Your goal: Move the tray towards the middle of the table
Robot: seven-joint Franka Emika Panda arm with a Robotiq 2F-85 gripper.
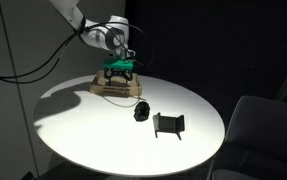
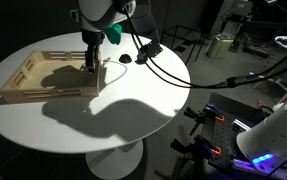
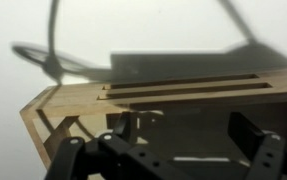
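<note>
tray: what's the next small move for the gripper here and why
Probably keep the gripper open inside the tray and push the tray towards the middle. The tray sits near the table edge, away from the middle, and in the wrist view the fingers stand apart by the rim, so nothing seems gripped.
</note>
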